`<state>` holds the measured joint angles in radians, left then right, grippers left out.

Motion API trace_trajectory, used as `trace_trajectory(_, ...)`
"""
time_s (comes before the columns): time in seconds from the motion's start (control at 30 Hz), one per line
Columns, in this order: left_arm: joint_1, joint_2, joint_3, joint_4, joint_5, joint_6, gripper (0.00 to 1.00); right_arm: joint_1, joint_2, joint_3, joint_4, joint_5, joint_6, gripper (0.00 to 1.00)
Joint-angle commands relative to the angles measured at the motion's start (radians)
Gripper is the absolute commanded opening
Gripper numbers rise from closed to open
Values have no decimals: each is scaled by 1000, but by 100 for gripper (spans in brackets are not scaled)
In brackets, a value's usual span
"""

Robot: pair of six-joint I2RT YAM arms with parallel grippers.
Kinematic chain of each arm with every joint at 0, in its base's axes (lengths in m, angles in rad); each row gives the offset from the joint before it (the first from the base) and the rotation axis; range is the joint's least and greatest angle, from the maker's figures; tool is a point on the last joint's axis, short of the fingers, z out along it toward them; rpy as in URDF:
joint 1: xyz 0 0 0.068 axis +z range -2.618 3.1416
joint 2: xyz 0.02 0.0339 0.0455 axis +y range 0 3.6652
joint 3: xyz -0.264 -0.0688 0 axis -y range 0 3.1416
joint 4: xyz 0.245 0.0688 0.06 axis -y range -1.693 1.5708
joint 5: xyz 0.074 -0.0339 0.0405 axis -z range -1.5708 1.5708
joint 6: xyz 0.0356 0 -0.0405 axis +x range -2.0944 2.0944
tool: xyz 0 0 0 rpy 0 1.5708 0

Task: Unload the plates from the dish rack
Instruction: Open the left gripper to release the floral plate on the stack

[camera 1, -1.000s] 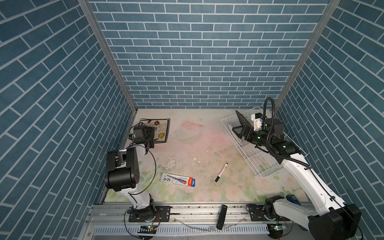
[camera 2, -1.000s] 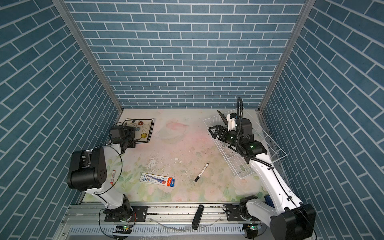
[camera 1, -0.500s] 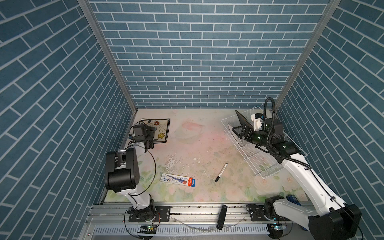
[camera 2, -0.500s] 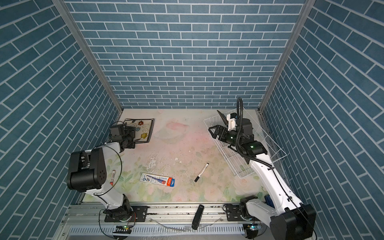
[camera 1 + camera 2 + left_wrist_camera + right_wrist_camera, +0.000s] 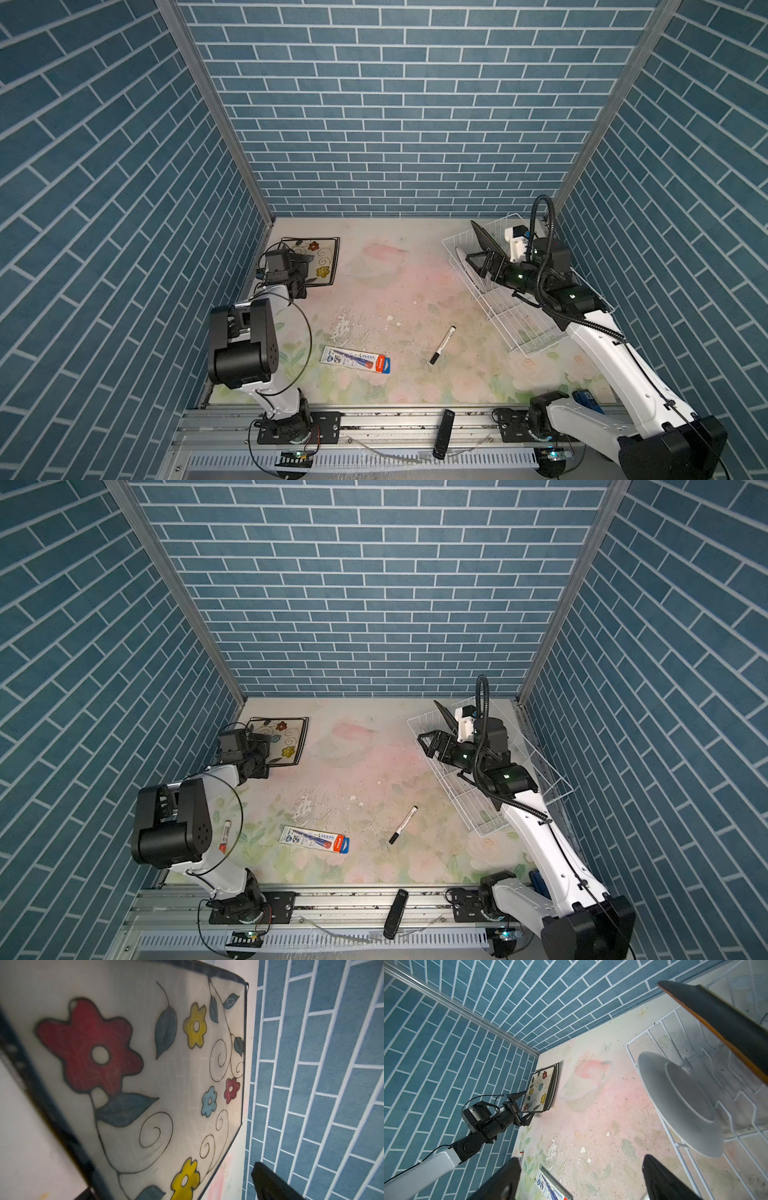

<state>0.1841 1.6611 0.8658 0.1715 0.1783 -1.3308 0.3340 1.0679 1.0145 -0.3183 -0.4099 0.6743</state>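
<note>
One black plate point(image 5: 484, 240) and one white plate point(image 5: 679, 1103) are propped on edge in the rack point(image 5: 528, 332) so rims can be grabbed, the floral stack point(image 5: 320, 253) is parked flat on the desk point(image 5: 395, 299), and left jaws and right jaws are held apart.

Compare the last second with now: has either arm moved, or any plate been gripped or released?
Nothing visibly changed. The left gripper stays open at the edge of the floral plate lying by the left wall. The right gripper stays open over the dish rack, where the round white plate and the black plate still stand. The marker and the packet lie unmoved.
</note>
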Motion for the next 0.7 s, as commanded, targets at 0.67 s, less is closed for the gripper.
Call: trace_trajectory(0.67, 12, -108, -66, -30, -6, 30, 100, 5, -84, -54, -29, 17, -12, 93)
